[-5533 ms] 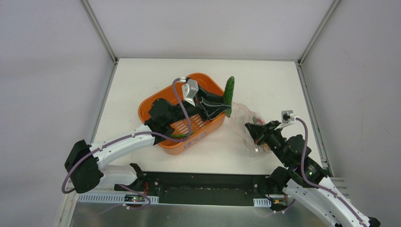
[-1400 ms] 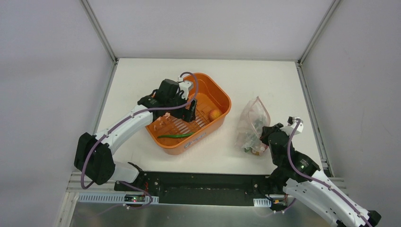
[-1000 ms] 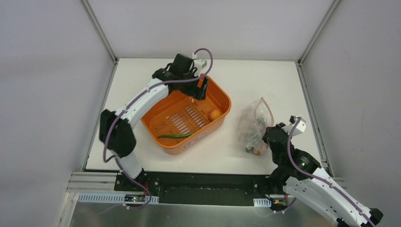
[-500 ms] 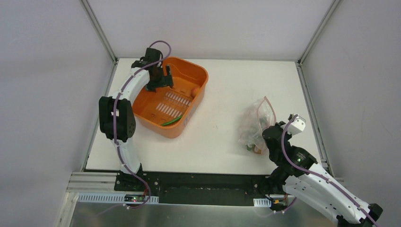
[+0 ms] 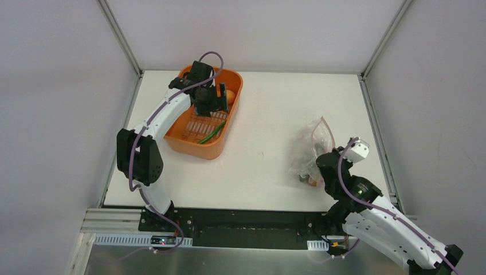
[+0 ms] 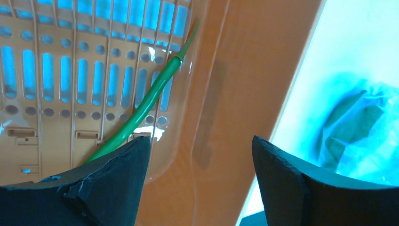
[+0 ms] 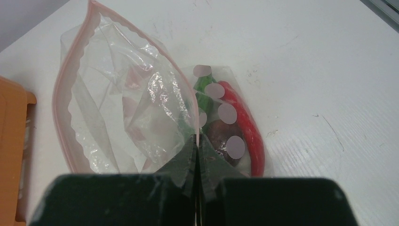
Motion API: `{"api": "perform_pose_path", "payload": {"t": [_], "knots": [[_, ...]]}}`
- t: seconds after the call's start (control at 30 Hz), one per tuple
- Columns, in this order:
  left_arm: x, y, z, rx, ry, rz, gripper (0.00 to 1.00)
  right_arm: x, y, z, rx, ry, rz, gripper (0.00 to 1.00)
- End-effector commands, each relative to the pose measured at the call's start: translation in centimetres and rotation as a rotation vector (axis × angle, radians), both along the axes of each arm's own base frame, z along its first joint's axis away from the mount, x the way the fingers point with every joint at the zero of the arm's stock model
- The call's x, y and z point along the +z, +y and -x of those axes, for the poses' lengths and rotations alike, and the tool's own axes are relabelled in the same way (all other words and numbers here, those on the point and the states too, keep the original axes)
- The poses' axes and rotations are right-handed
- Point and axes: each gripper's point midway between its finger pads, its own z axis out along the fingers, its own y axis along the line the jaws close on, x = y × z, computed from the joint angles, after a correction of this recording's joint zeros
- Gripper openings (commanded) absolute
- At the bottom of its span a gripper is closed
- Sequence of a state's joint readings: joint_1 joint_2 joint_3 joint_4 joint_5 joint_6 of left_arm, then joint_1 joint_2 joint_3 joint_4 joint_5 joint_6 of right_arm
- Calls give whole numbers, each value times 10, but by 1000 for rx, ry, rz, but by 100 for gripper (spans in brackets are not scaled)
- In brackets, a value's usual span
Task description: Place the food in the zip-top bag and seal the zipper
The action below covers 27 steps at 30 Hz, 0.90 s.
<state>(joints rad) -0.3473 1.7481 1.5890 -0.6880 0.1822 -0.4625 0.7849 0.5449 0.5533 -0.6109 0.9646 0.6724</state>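
One light, slippery green chili [image 6: 147, 101] lies in the orange tub [image 6: 244, 70] beneath wide-spread left fingers [image 6: 108, 179], likely best pinched mid-length; right of the tub, right fingers [image 7: 117, 197] clamp the limp zip-top bag [image 7: 108, 94].

Lab cell: white table [image 5: 269, 166] inside framed grey walls [image 5: 57, 86].

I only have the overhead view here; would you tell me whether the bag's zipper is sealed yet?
Observer: No. The right wrist view shows the zipper gaping in a wide loop.
Operator: Is the right arm actually holding it?
Observer: Yes, the right fingers are shut on the mouth edge of the bag.
Operator: What is inside?
Observer: A red chili, with a green piece beside it.
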Motion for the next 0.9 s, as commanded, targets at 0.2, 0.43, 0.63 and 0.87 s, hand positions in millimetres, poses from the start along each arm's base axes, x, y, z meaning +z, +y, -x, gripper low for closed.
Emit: {"api": "perform_pose_path", "payload": {"t": [0.2, 0.43, 0.63, 0.87], "knots": [[35, -52, 26, -146, 65, 177, 75, 16, -2, -5, -17, -35, 1, 0], [58, -73, 31, -191, 21, 213, 75, 12, 1, -7, -6, -13, 8, 0], [100, -48, -10, -85, -127, 318, 78, 13, 2, -7, 2, -16, 7, 0], [68, -54, 19, -173, 73, 317, 74, 11, 3, -8, 9, -5, 9, 0]]}}
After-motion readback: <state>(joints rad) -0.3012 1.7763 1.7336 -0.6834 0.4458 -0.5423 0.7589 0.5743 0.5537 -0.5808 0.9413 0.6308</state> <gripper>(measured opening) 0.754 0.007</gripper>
